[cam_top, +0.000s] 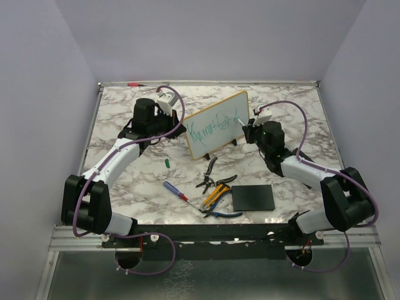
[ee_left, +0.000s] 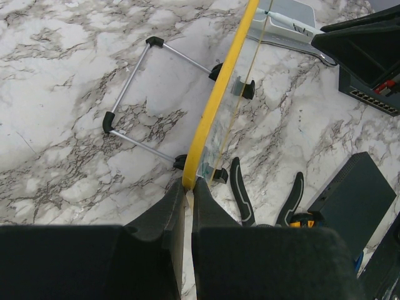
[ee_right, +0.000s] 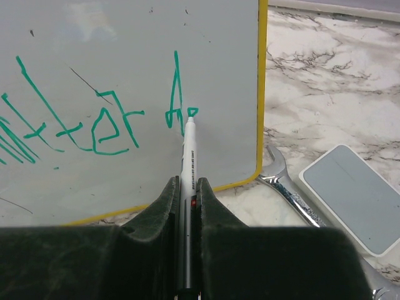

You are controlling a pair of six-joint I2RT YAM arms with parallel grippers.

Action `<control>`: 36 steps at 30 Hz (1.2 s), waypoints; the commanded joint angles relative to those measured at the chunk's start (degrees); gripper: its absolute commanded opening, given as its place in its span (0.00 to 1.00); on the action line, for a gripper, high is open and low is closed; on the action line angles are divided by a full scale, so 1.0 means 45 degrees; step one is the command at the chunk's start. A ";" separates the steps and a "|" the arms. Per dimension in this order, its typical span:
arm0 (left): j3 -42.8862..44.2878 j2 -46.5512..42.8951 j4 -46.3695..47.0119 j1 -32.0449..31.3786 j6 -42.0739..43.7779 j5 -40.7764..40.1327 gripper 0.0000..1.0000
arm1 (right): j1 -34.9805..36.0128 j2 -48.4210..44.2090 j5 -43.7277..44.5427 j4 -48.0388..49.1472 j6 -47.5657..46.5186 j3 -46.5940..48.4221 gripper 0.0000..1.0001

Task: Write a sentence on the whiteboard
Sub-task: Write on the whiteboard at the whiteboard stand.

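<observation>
The whiteboard point(cam_top: 215, 123) stands tilted on its dark feet at the back middle of the table, its yellow frame point(ee_left: 219, 94) seen edge-on in the left wrist view. My left gripper point(ee_left: 189, 187) is shut on the board's left edge point(cam_top: 185, 128). My right gripper point(ee_right: 187, 184) is shut on a white marker point(ee_right: 189, 150), whose green tip touches the board's face point(ee_right: 125, 50) near its right edge. The sentence point(ee_right: 94, 125) is a line of teal-green scrawl across the board, and it also shows in the top view point(cam_top: 211, 127). The right gripper point(cam_top: 248, 129) sits at the board's right end.
A green marker cap point(cam_top: 167, 162) lies left of the board. Black pliers point(cam_top: 209, 178), a screwdriver point(cam_top: 175, 189), a yellow utility knife, blue-handled pliers point(cam_top: 222, 214) and a black pad point(cam_top: 252, 197) lie in front. A wrench point(ee_right: 281, 181) and a grey-blue block point(ee_right: 350, 194) lie right of the board.
</observation>
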 commanded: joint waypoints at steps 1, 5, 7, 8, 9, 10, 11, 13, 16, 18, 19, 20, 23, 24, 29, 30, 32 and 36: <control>0.0143 -0.0298 -0.0077 -0.0041 0.0287 -0.0343 0.03 | 0.0083 0.0268 0.0333 -0.0112 0.0205 -0.0294 0.01; 0.0143 -0.0317 -0.0071 -0.0030 0.0282 -0.0344 0.03 | 0.0090 0.0309 0.0503 -0.0213 0.0197 -0.0151 0.01; 0.0143 -0.0327 -0.0063 -0.0028 0.0278 -0.0378 0.03 | 0.0078 0.0304 0.0636 -0.0220 0.0221 -0.0164 0.01; 0.0138 -0.0336 -0.0062 -0.0037 0.0277 -0.0365 0.03 | 0.0083 0.0308 0.0739 -0.0238 0.0240 -0.0160 0.01; 0.0128 -0.0337 -0.0062 -0.0033 0.0294 -0.0363 0.03 | 0.0079 0.0294 0.0852 -0.0240 0.0262 -0.0157 0.01; 0.0132 -0.0337 -0.0071 -0.0045 0.0289 -0.0365 0.03 | 0.0093 0.0290 0.0963 -0.0238 0.0297 -0.0161 0.01; 0.0142 -0.0322 -0.0063 -0.0027 0.0278 -0.0363 0.03 | 0.0092 0.0280 0.1075 -0.0230 0.0345 -0.0145 0.01; 0.0143 -0.0322 -0.0069 -0.0048 0.0277 -0.0373 0.03 | 0.0082 0.0249 0.1251 -0.0239 0.0390 -0.0115 0.01; 0.0143 -0.0319 -0.0073 -0.0037 0.0277 -0.0363 0.03 | 0.0078 0.0250 0.1494 -0.0258 0.0477 -0.0040 0.01; 0.0143 -0.0319 -0.0064 -0.0028 0.0282 -0.0368 0.03 | 0.0079 0.0255 0.1545 -0.0259 0.0470 -0.0008 0.01; 0.0143 -0.0320 -0.0069 -0.0035 0.0280 -0.0363 0.03 | 0.0091 0.0241 0.1560 -0.0243 0.0462 0.0002 0.01; 0.0143 -0.0328 -0.0067 -0.0028 0.0282 -0.0377 0.03 | 0.0087 0.0200 0.1574 -0.0216 0.0461 -0.0017 0.01; 0.0143 -0.0317 -0.0065 -0.0040 0.0282 -0.0364 0.03 | 0.0088 -0.0025 0.1444 -0.0139 0.0424 -0.0129 0.01; 0.0143 -0.0317 -0.0072 -0.0036 0.0282 -0.0372 0.03 | 0.0080 -0.0150 0.1333 -0.0083 0.0405 -0.0224 0.01; 0.0143 -0.0336 -0.0065 -0.0030 0.0288 -0.0363 0.03 | 0.0091 -0.0477 0.1109 0.0028 0.0501 -0.0352 0.01; 0.0143 -0.0337 -0.0062 -0.0025 0.0278 -0.0372 0.03 | 0.0080 -0.0468 0.1113 0.0033 0.0485 -0.0305 0.01; 0.0124 -0.0342 -0.0069 -0.0035 0.0295 -0.0366 0.03 | 0.0088 -0.0373 0.1050 0.0050 0.0453 -0.0218 0.01; 0.0124 -0.0357 -0.0068 -0.0022 0.0291 -0.0365 0.03 | 0.0095 -0.0126 0.0991 0.0149 0.0369 -0.0041 0.01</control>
